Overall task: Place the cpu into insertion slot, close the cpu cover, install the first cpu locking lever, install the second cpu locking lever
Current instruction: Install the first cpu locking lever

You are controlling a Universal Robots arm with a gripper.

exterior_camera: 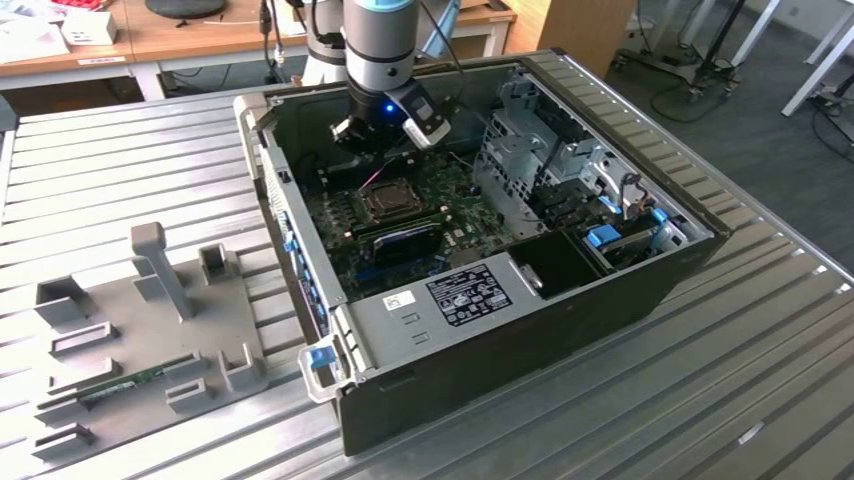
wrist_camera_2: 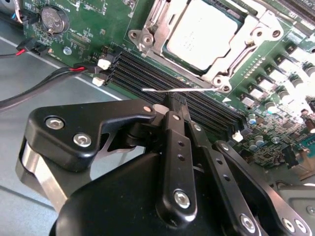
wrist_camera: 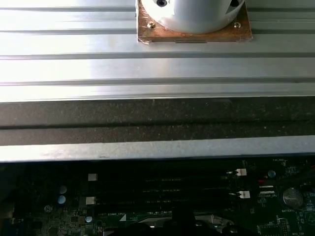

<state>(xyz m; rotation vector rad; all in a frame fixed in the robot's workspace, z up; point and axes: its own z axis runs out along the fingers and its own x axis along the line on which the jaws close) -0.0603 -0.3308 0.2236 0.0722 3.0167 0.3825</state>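
The cpu [wrist_camera_2: 202, 32] shows its silver-grey top, lying flat in the insertion slot [exterior_camera: 387, 200] of the green motherboard [wrist_camera_2: 93, 29]. The silver cpu cover [wrist_camera_2: 156, 24] lies down around it, framing the chip. A thin wire locking lever [wrist_camera_2: 157, 90] sticks out along the socket's edge over the black memory slots [wrist_camera_2: 147, 78]. My gripper [wrist_camera_2: 174, 100] is shut, its tips right at this lever's middle; I cannot tell whether they pinch it. In the exterior view the gripper [exterior_camera: 378, 148] hangs inside the open case, just behind the socket.
The computer case [exterior_camera: 641, 290] lies open on a slatted metal table [exterior_camera: 120, 170]. Drive cages [exterior_camera: 547, 160] crowd the exterior view's right. Red-black cables [wrist_camera_2: 44, 73] run beside the board. A grey fixture [exterior_camera: 147, 330] holding a memory stick sits at the exterior view's left.
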